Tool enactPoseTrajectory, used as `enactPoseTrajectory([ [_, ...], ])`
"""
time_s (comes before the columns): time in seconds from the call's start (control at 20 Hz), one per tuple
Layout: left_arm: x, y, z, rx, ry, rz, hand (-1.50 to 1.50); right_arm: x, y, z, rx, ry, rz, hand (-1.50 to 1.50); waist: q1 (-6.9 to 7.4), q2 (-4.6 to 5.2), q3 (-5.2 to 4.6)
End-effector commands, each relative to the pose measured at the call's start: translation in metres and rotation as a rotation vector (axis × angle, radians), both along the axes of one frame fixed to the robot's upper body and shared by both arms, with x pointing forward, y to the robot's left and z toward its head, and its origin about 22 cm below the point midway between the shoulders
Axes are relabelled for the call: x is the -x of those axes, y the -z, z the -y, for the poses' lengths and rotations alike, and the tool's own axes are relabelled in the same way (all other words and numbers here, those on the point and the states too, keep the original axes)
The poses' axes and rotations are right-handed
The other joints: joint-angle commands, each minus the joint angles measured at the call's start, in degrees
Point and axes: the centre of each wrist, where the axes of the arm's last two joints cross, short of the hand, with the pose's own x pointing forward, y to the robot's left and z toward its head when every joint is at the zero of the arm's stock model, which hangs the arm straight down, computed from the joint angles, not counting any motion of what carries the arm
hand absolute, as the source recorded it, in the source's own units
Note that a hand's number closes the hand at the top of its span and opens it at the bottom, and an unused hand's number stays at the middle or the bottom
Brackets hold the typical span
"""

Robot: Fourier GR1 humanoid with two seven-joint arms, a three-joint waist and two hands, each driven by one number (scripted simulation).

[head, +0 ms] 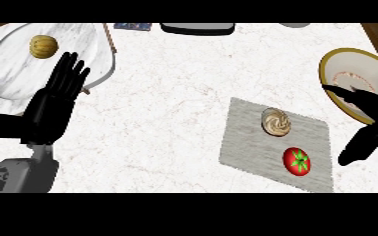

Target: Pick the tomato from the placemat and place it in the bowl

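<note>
Resting at the view's left, the left hand (52,107) stands open, fingers straight up. The right hand (359,130) overlaps the bowl (339,55) rim, cut off by the right edge (grip unreadable). The tomato (297,161) lies ungrasped on the placemat (247,130), near a swirled pastry (276,121).

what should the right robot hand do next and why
Probably shift the right robot hand left, over the tomato. The hand is open and holds nothing, and it sits by the bowl, apart from the tomato. The tomato lies untouched on the placemat, nearest that hand.
</note>
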Motion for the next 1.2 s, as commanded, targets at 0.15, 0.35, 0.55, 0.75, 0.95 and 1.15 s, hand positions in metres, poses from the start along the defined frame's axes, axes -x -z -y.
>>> enactPoseTrajectory([
  [0.15,-0.001,0.0,-0.009,0.024,-0.015,-0.016,0.0,-0.037,-0.059,-0.037,0.043,-0.143,-0.244,-1.5,-1.91,-0.4,0.24],
  [0.35,0.007,-0.012,-0.006,-0.001,-0.048,-0.029,0.0,-0.043,-0.049,-0.079,0.06,-0.099,-0.267,-1.5,-2.64,-0.58,0.31],
  [0.55,0.015,-0.006,-0.006,0.012,-0.058,-0.007,0.0,-0.024,-0.036,-0.089,0.022,-0.092,-0.271,-1.5,-3.1,-0.63,0.32],
  [0.75,0.0,0.0,-0.012,0.004,-0.066,-0.007,0.0,-0.003,-0.017,-0.082,0.004,-0.094,-0.283,-1.5,-3.64,-0.59,0.31],
  [0.95,0.013,-0.003,-0.024,0.014,-0.049,-0.019,0.0,0.007,-0.01,-0.087,0.029,-0.059,-0.247,-1.5,-3.29,-0.59,0.32],
  [1.15,0.014,-0.016,-0.022,-0.003,-0.047,-0.016,0.0,0.01,-0.016,-0.07,0.055,-0.065,-0.132,-1.5,-3.2,-0.59,0.35],
])
